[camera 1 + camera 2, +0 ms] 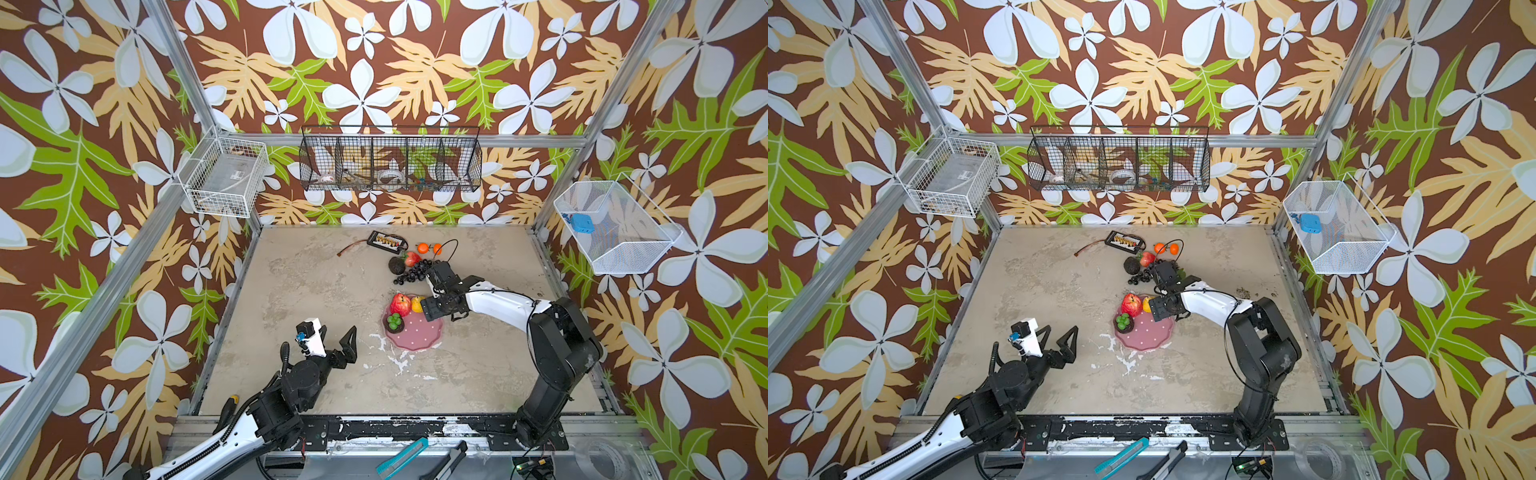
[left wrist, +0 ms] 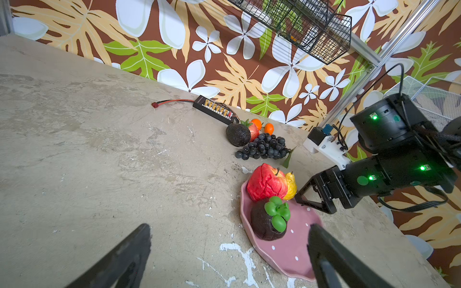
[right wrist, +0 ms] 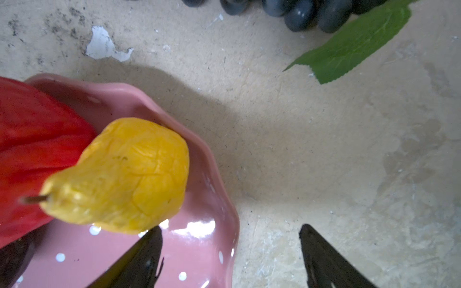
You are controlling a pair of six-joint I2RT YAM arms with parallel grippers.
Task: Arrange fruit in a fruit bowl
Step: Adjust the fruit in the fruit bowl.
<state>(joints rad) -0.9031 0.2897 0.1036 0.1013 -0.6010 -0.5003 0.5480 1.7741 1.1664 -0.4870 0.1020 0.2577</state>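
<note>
jaws of left gripper (image 2: 229, 225) and right gripper (image 3: 230, 227) were seen spread apart, nothing held; a yellow pear (image 3: 124, 174) was seen resting in the pink bowl (image 3: 199, 249) against the red apple (image 3: 30, 139).

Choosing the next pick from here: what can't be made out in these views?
Yellow pear: both top views, partly under the right gripper.
Grape bunch: both top views, one end under the right wrist camera; right wrist view, cut by the frame edge.
Strawberry: left wrist view, partly behind the avocado.
Black wire basket contents: too small, behind mesh.
</note>
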